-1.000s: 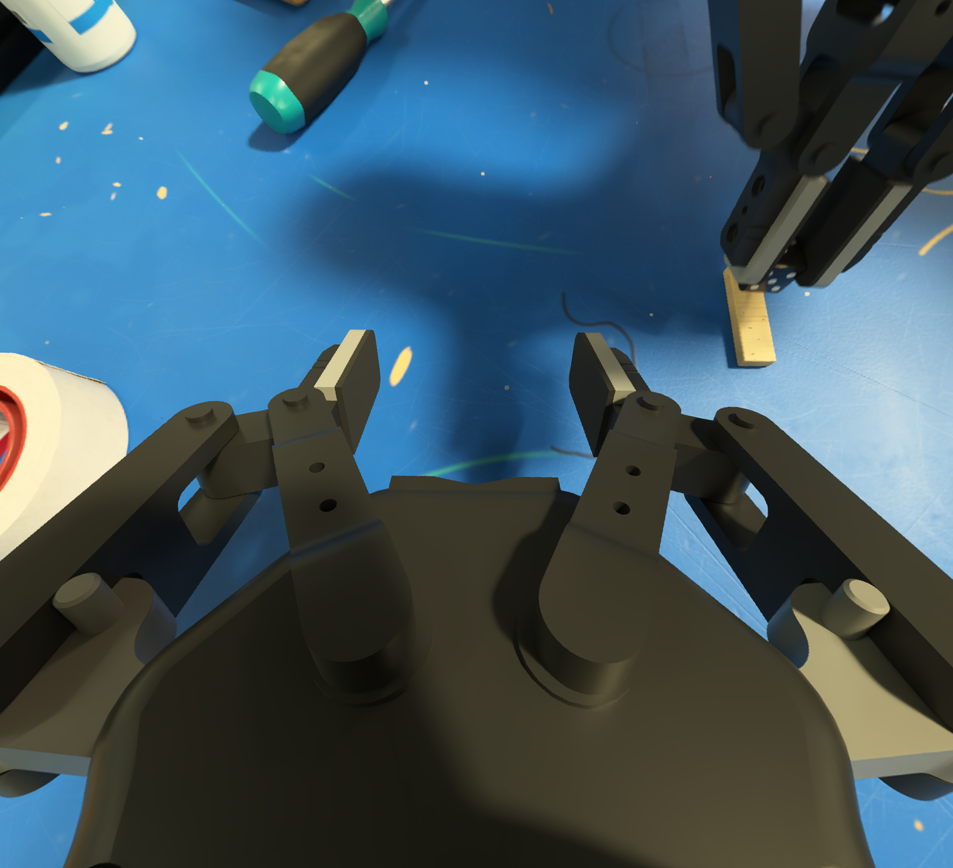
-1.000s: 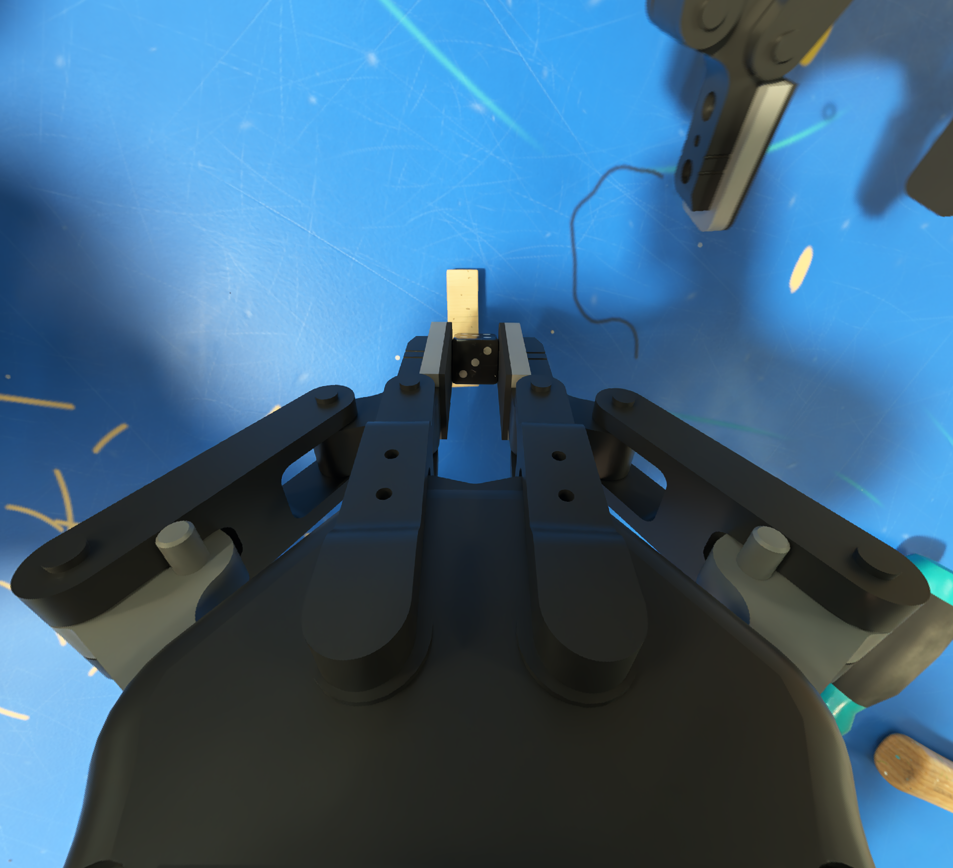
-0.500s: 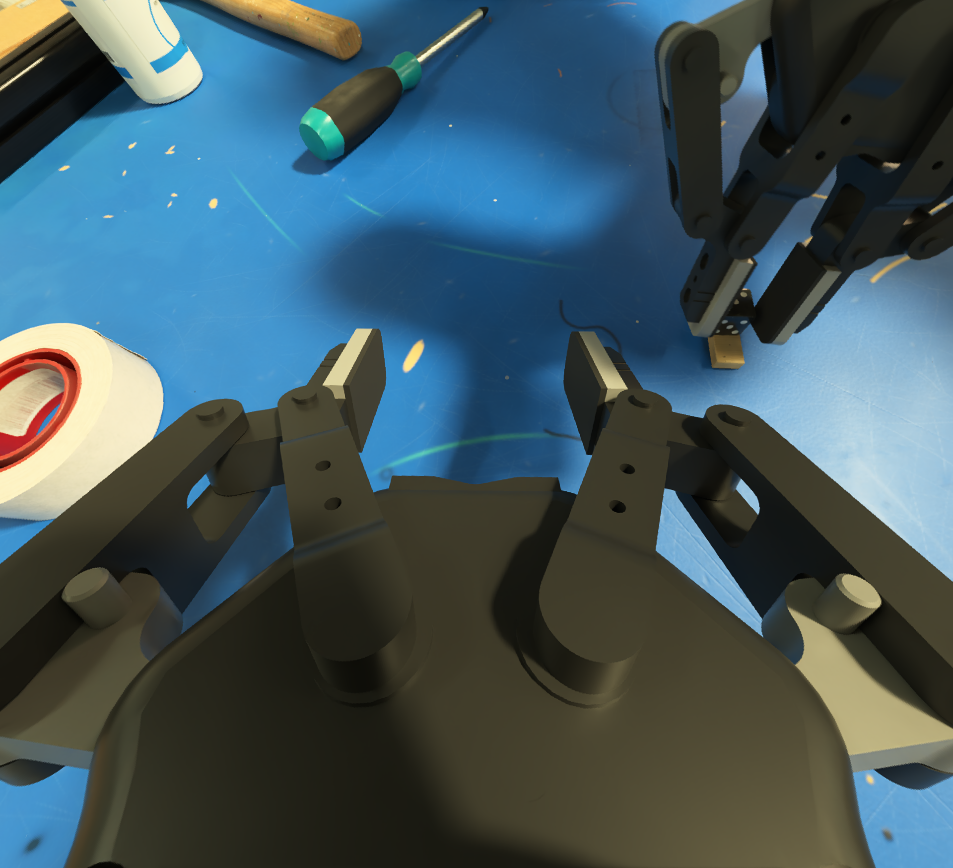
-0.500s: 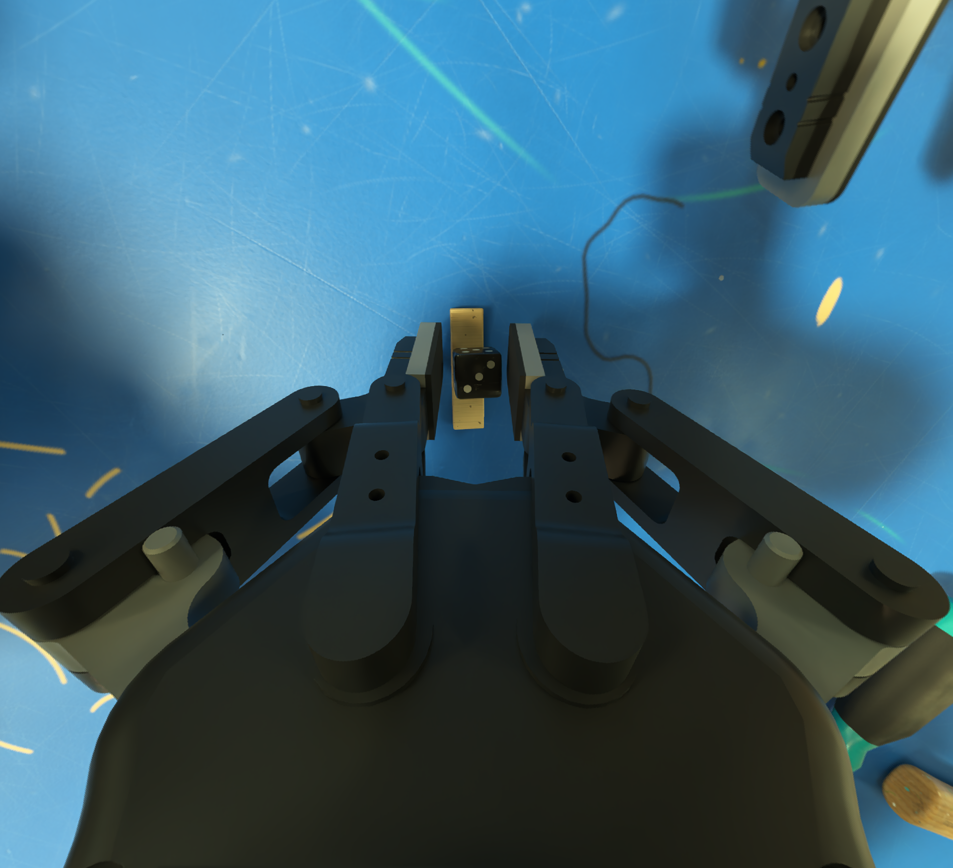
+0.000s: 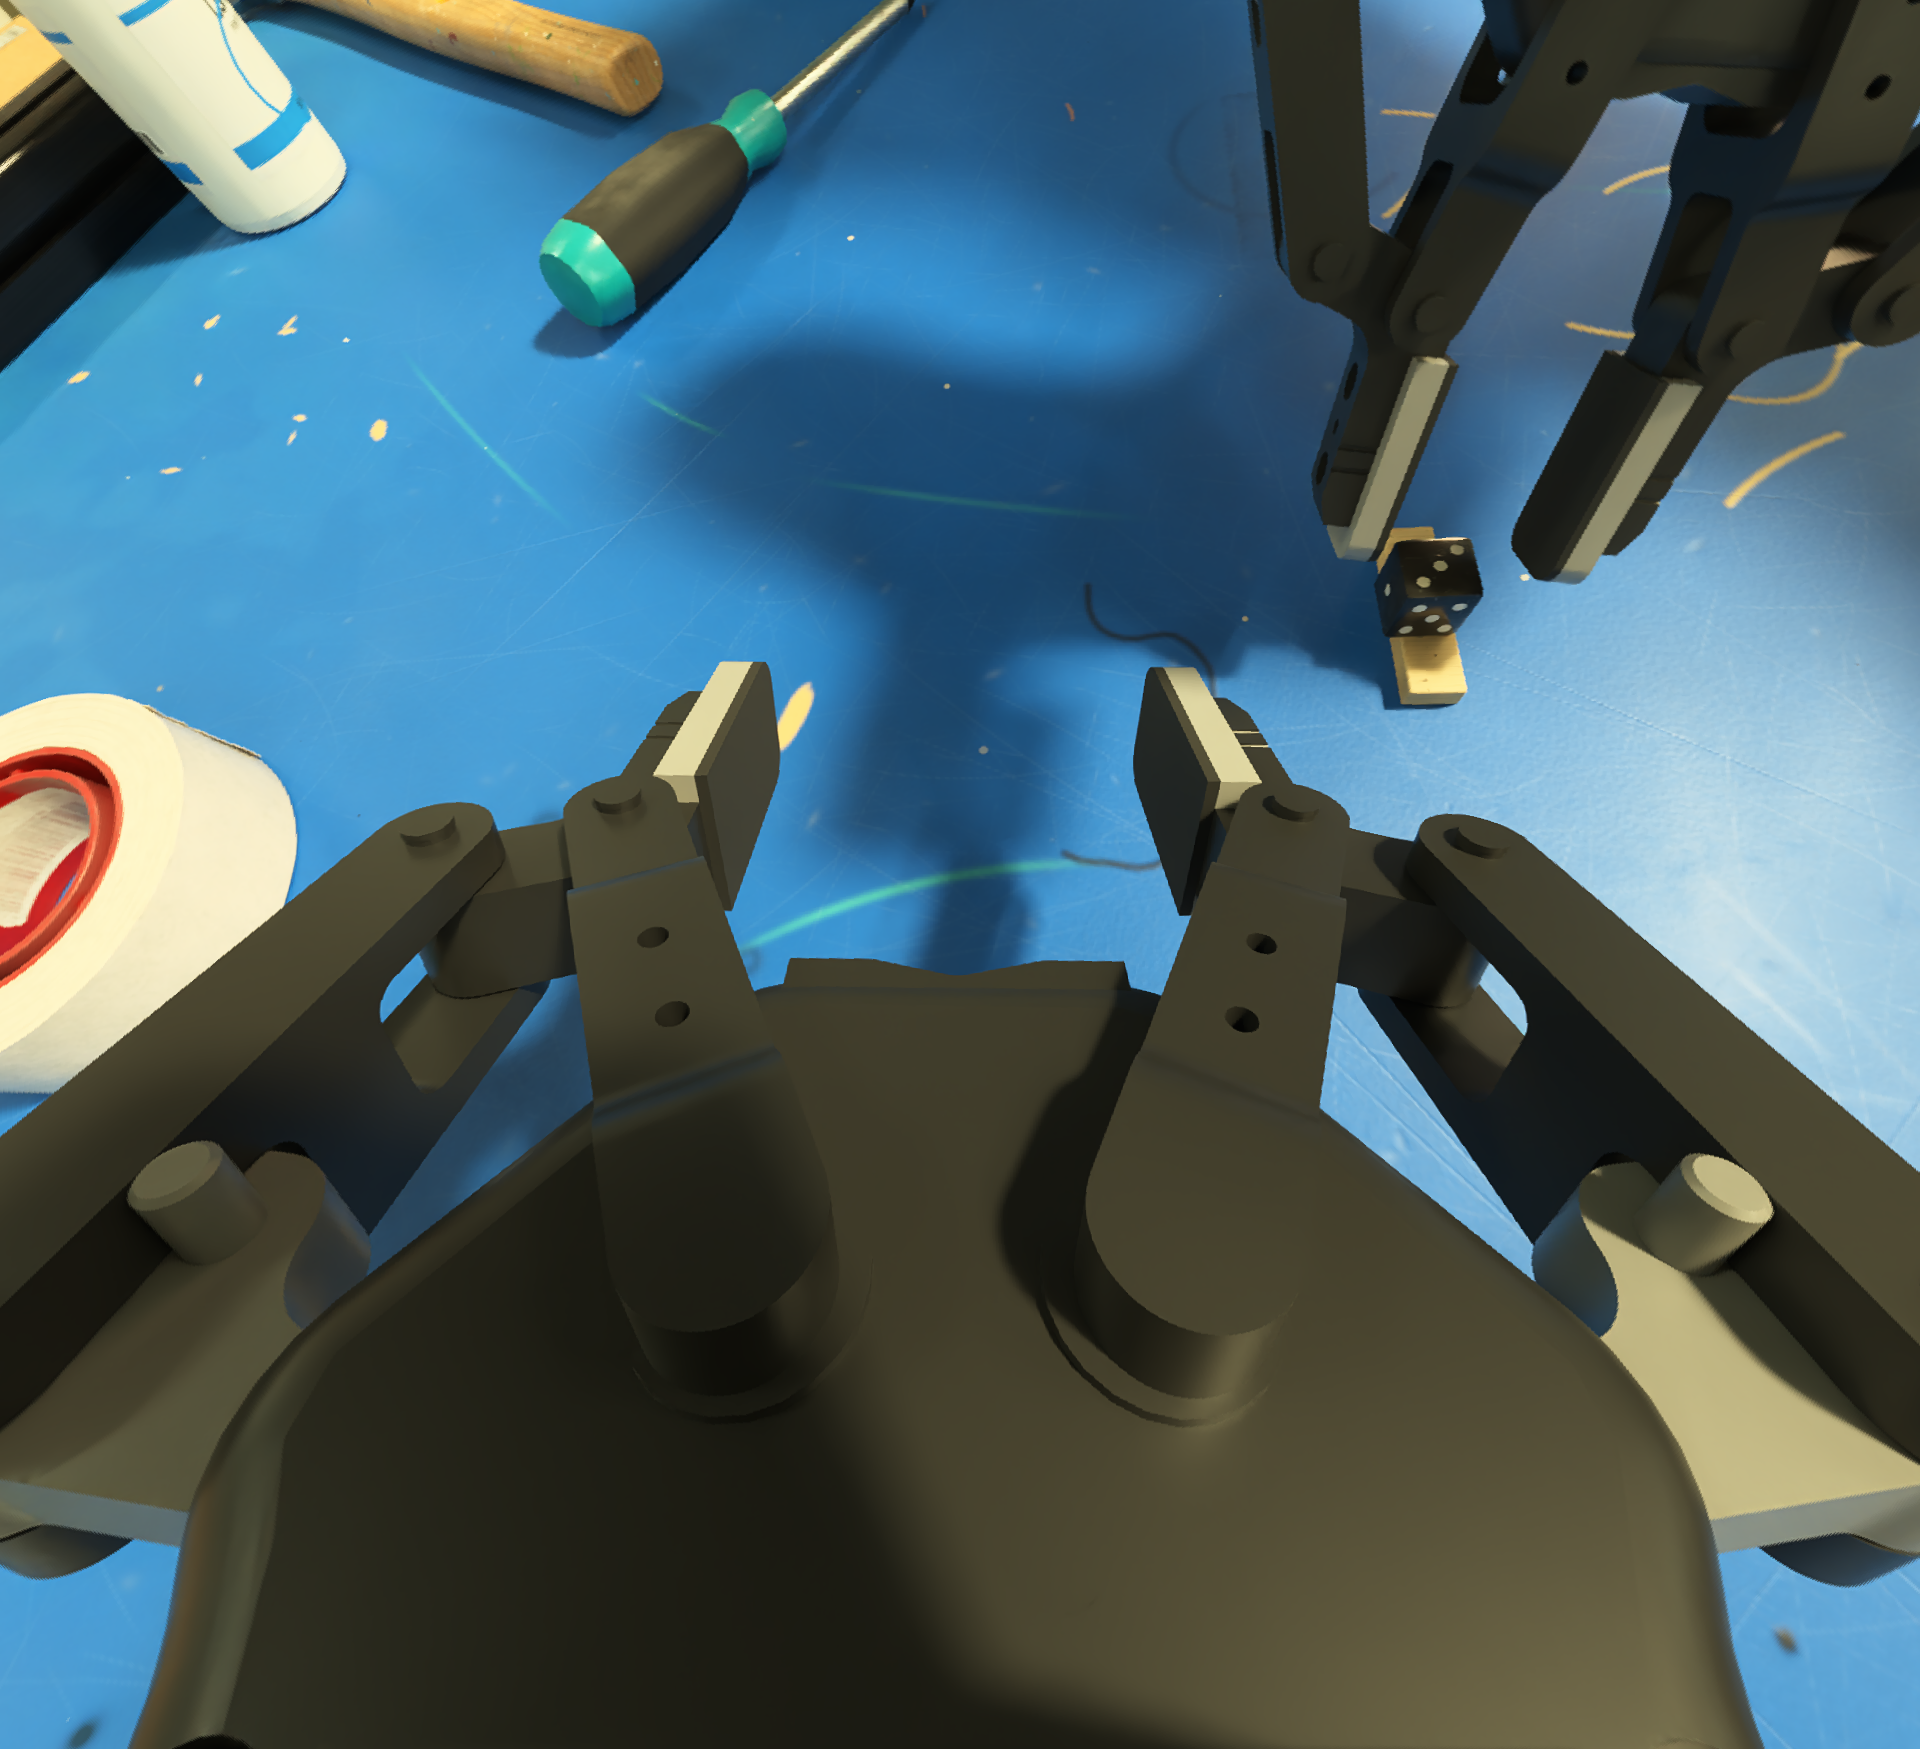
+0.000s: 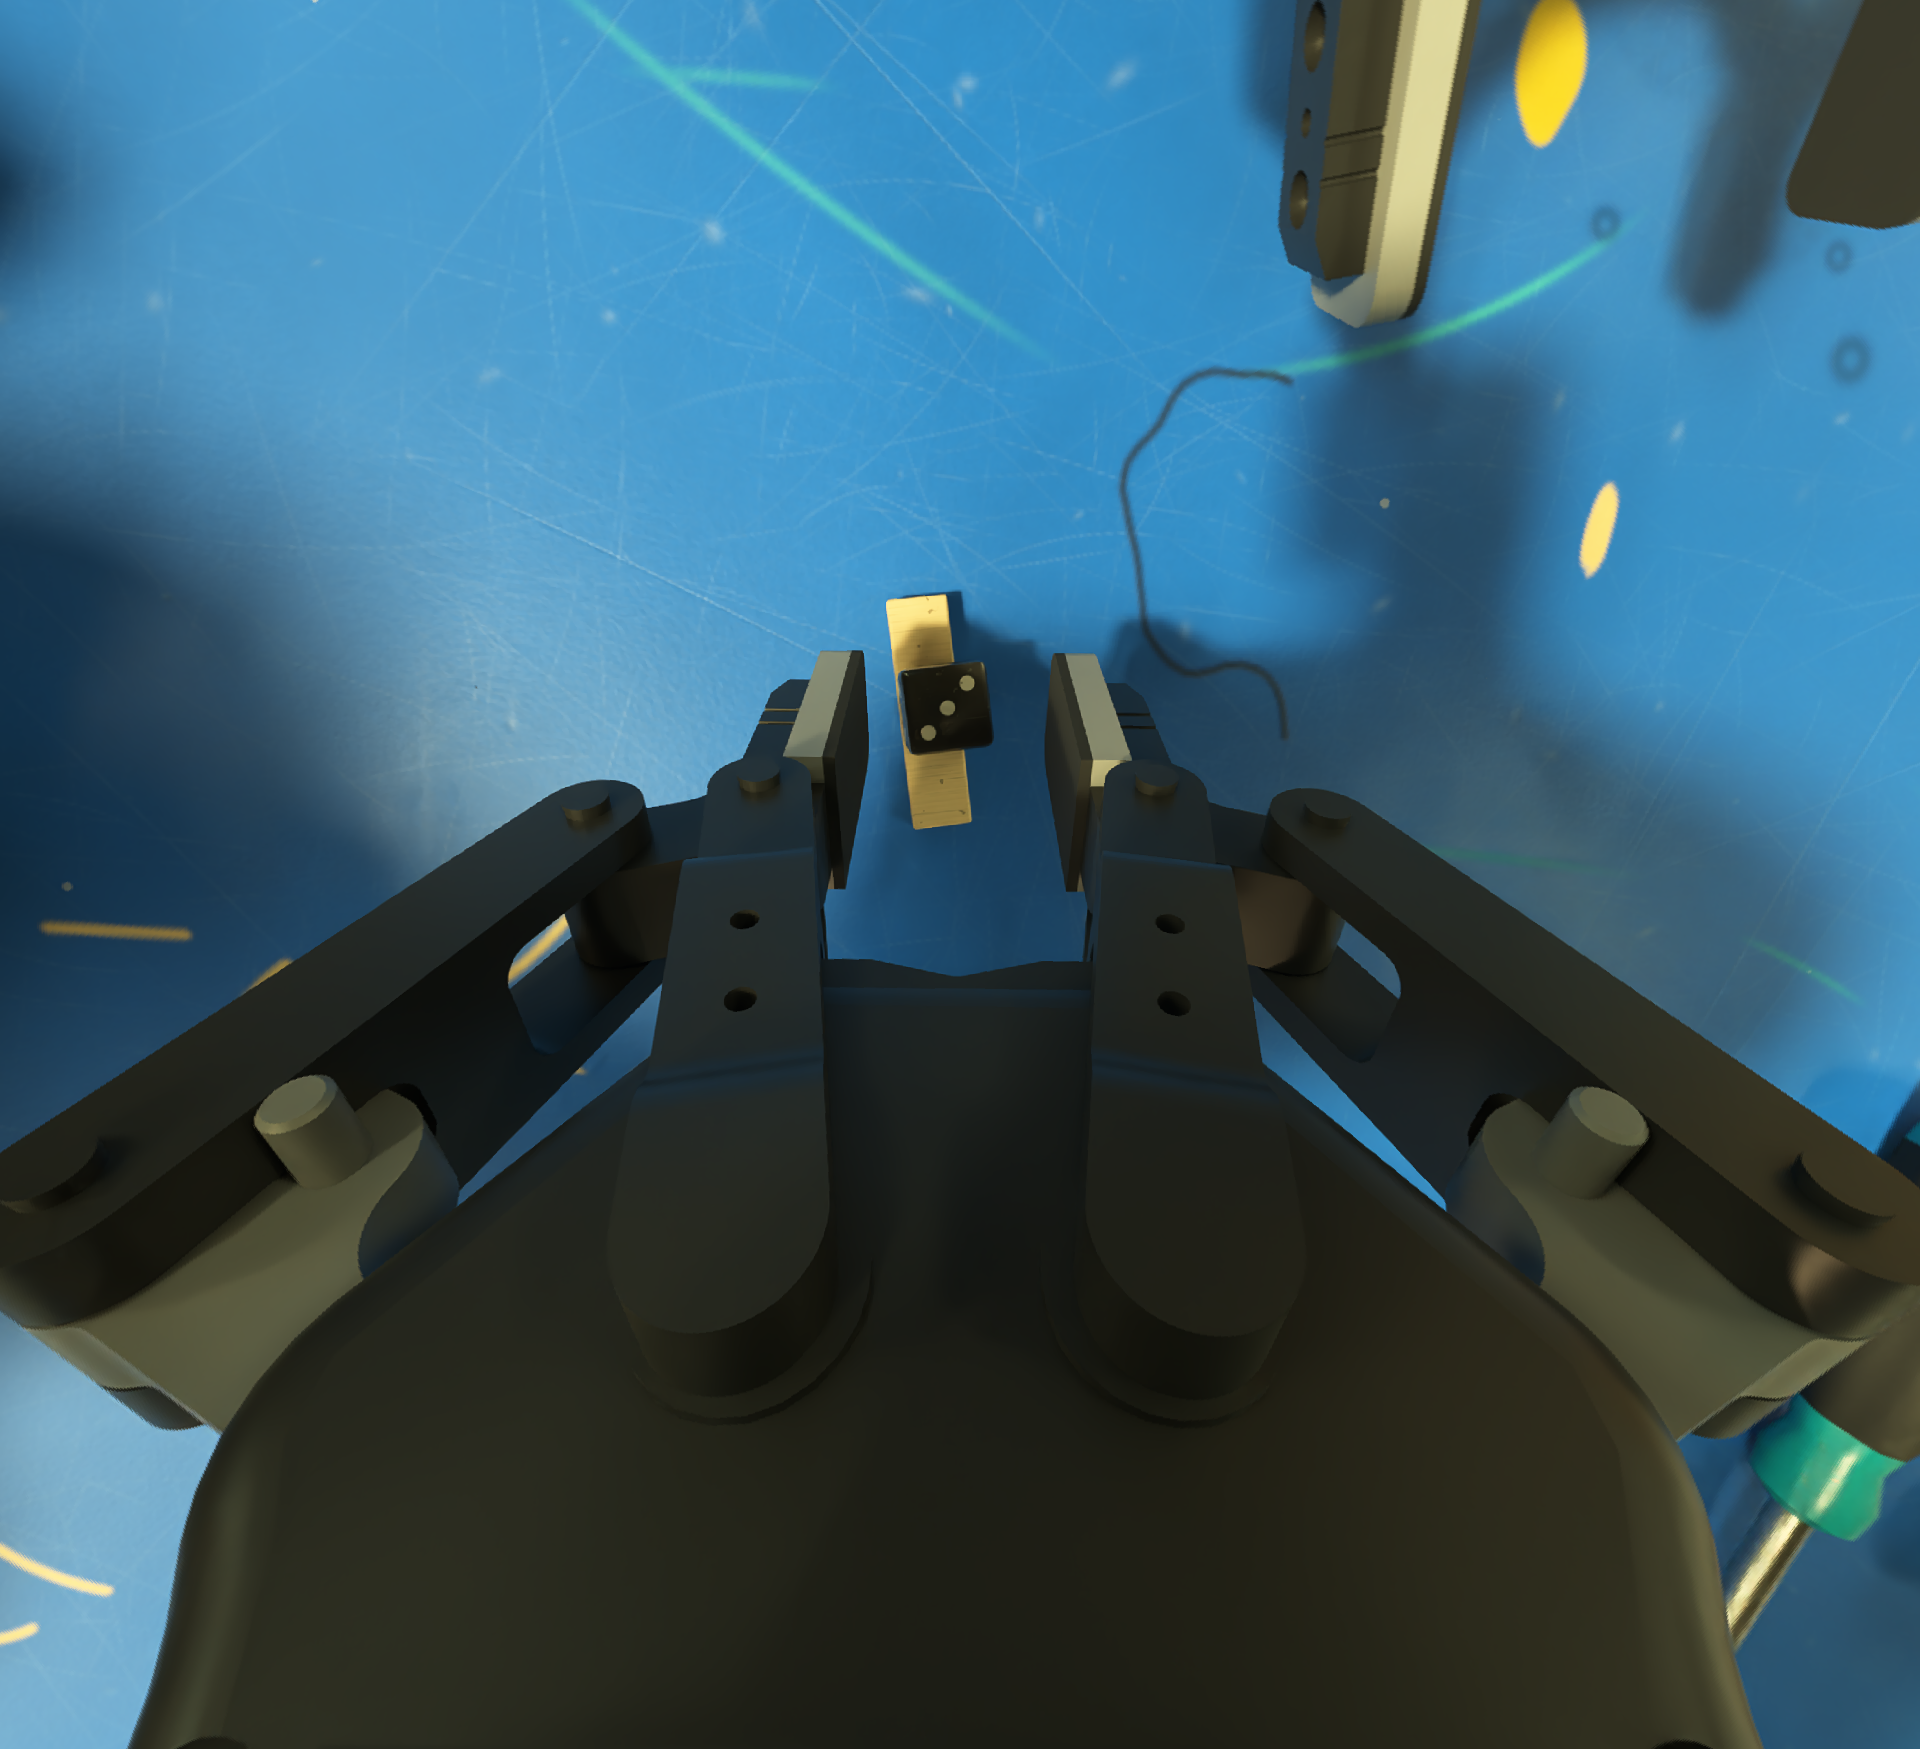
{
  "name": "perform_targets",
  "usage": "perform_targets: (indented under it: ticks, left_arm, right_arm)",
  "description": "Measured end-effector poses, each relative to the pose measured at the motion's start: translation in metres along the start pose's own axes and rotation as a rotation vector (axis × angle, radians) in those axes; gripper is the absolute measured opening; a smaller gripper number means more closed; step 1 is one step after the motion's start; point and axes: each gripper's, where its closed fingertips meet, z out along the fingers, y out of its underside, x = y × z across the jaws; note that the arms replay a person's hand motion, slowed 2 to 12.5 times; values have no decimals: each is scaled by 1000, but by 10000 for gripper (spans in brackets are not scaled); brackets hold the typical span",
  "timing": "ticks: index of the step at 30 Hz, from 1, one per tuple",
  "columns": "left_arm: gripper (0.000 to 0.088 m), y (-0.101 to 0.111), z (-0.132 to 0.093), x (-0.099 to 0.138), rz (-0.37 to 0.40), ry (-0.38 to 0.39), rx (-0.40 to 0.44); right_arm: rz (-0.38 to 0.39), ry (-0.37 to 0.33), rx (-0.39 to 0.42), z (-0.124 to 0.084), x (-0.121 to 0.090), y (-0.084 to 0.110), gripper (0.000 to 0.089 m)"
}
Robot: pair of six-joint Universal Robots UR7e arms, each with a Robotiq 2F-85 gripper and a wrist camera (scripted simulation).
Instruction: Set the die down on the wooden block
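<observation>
Resting on the wooden block point(image 6: 940, 790), black die point(image 6: 943, 708) sits released btwn spread fingers of right gripper point(image 6: 954, 723), at 12 o'clock; left gripper point(image 5: 956, 754) open, empty, likely parked clear.

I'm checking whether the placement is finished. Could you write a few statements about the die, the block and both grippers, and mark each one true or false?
1. The die rests on the wooden block. True.
2. The right gripper is shut on the die. False: its jaws stand open, with a gap on each side of the die.
3. The left gripper is open and holds nothing. True.
4. The wooden block stands on end. False: it lies flat on the blue table.
5. The die covers the whole block. False: bare wood shows at both ends, and the die overhangs one long edge a little.
6. The die's top face shows three pips. True.
</observation>
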Motion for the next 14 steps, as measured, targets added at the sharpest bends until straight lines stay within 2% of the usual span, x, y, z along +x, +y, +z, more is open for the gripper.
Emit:
perform_targets:
  ticks: [5, 14]
  left_arm:
    - [604, -1, 1, 4, 16, 15, 1]
    - [587, 2, 4, 7, 24, 20, -10]
  right_arm:
    - [41, 0, 50, 0, -3, 1, 291]
    - [98, -17, 96, 13, -4, 1, 259]
